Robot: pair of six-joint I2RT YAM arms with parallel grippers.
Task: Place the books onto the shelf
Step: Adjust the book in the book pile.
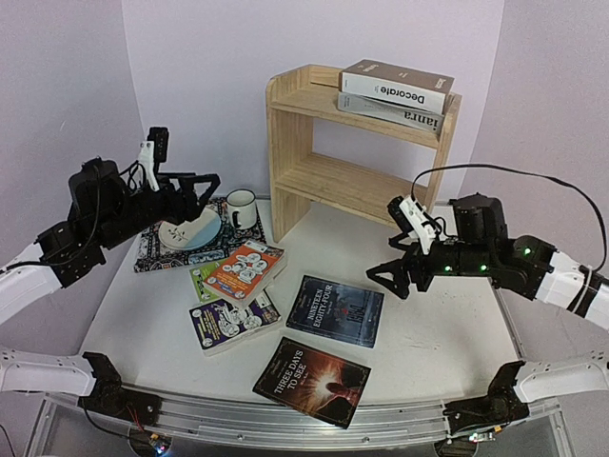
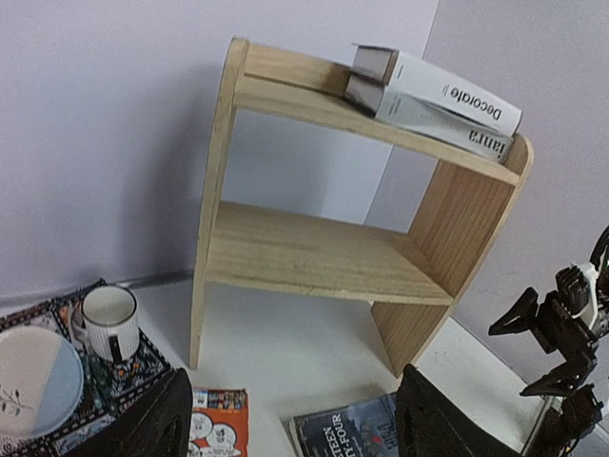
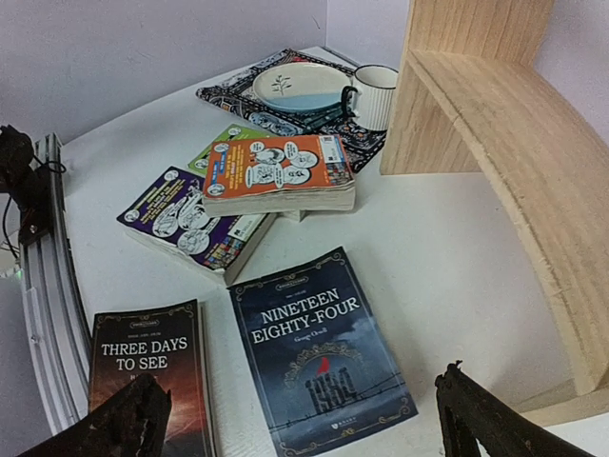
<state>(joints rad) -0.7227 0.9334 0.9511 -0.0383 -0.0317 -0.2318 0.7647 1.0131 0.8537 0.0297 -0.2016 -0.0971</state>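
The pine shelf (image 1: 352, 143) stands at the back, with "Decorate" (image 1: 395, 86) stacked on the grey "ianra" (image 1: 390, 112) on its top tier. Five books lie flat on the table. An orange paperback (image 1: 245, 269) rests on a green one (image 1: 202, 278), a purple one (image 1: 231, 322) lies in front, then "Nineteen Eighty-Four" (image 1: 335, 309) and "Three Days to See" (image 1: 312, 380). My left gripper (image 1: 205, 195) hovers open and empty above the plate, facing the shelf (image 2: 314, 252). My right gripper (image 1: 388, 281) hangs open and empty just right of "Nineteen Eighty-Four" (image 3: 319, 347).
A patterned placemat (image 1: 152, 249) at the left carries a plate (image 1: 190, 231) and a striped mug (image 1: 240, 208), close to the shelf's left panel. The shelf's lower tier (image 2: 304, 252) has nothing on it. The table's rounded front edge and a metal rail (image 1: 285, 419) run below the books.
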